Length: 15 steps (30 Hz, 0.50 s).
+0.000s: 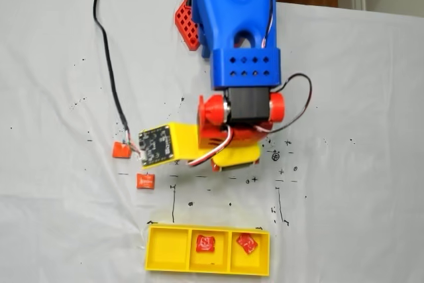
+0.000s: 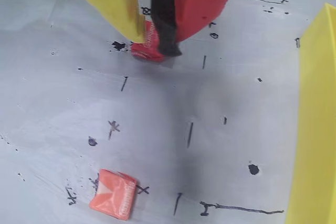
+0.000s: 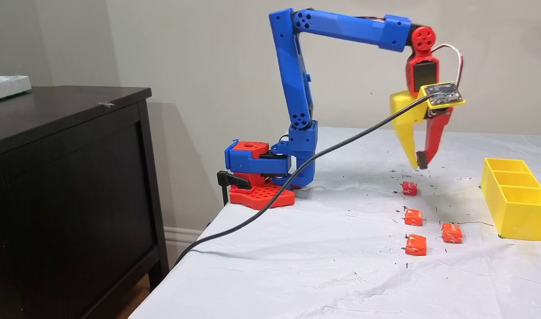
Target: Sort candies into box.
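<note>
My gripper (image 3: 419, 165) hangs a little above the white sheet, nearly shut, with only a narrow slit between its yellow finger and the black-padded red finger. It holds nothing. Directly below it a red candy (image 3: 409, 188) lies on the sheet; in the wrist view this candy (image 2: 144, 51) shows just behind the gripper (image 2: 152, 43). Three orange candies (image 3: 413, 217), (image 3: 415, 245), (image 3: 451, 232) lie nearer the front, one of them in the wrist view (image 2: 113, 193). The yellow box (image 1: 167, 248) holds a red candy (image 1: 205, 243) in its middle compartment and another (image 1: 247, 243) in the right one.
A black cable (image 1: 109, 64) runs across the sheet to the circuit board (image 1: 156, 144) on the wrist bracket. The arm's base (image 3: 259, 177) sits at the table's far corner beside a dark cabinet (image 3: 66, 186). The box wall (image 2: 315, 129) fills the wrist view's right edge.
</note>
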Each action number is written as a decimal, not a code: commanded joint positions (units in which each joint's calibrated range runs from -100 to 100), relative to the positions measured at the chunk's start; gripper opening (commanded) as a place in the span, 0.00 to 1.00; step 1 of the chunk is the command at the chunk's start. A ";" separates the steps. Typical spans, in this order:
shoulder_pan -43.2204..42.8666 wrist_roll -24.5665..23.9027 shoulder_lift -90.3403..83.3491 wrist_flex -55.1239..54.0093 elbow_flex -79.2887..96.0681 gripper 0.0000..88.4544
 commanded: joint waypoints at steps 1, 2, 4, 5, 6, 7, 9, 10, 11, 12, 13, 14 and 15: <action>-0.44 0.15 -5.13 -0.73 2.10 0.25; -0.62 0.20 -5.21 -0.81 2.65 0.26; -1.07 0.29 -5.21 -0.89 3.56 0.26; -1.25 0.34 -5.04 -0.97 3.92 0.27; -1.52 0.34 -4.79 -1.22 4.29 0.27; -1.70 0.29 -4.36 -1.30 4.47 0.28; -2.07 0.15 -3.43 -1.46 4.74 0.30; -2.34 0.15 -3.18 -1.71 4.93 0.30; -2.52 0.15 -3.09 -1.96 5.11 0.30; -2.70 0.15 -2.84 -2.04 5.29 0.31; -2.88 0.15 -2.75 -2.20 5.47 0.31; -2.97 0.20 -2.67 -2.36 5.65 0.31; -3.15 0.20 -2.50 -2.61 5.93 0.30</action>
